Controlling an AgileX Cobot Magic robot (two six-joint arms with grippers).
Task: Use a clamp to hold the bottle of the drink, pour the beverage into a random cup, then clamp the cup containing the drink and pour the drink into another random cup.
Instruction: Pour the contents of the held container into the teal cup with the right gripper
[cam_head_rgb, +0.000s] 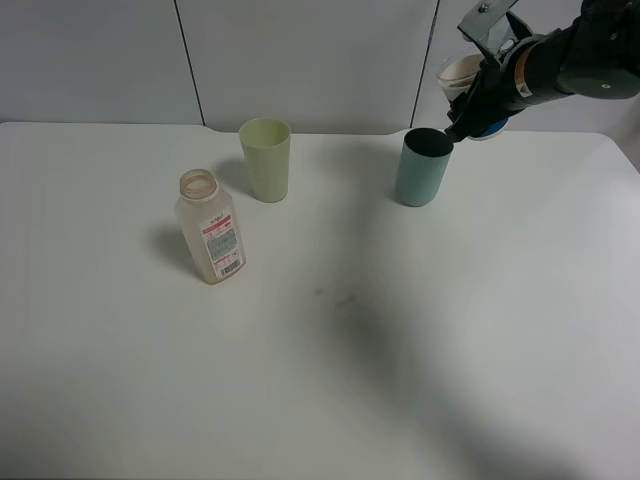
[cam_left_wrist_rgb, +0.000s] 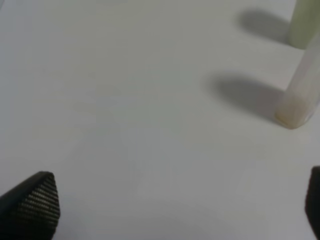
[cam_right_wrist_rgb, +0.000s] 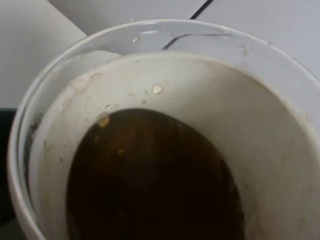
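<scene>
My right gripper (cam_head_rgb: 478, 100) is shut on a white cup (cam_head_rgb: 462, 75) and holds it in the air at the back right, just above and beside the rim of a teal cup (cam_head_rgb: 423, 166). In the right wrist view the white cup (cam_right_wrist_rgb: 165, 85) fills the frame and holds dark brown drink (cam_right_wrist_rgb: 150, 180). The open, nearly empty plastic bottle (cam_head_rgb: 208, 228) stands at the left, with a pale green cup (cam_head_rgb: 266, 158) behind it. My left gripper (cam_left_wrist_rgb: 172, 210) is open and empty, high over the table, short of the bottle's base (cam_left_wrist_rgb: 300, 95).
The white table (cam_head_rgb: 330, 360) spreads wide in front of the cups. A small stain (cam_head_rgb: 320, 293) marks its middle. A white wall stands close behind the table's back edge. The pale green cup also shows in the left wrist view (cam_left_wrist_rgb: 305, 22).
</scene>
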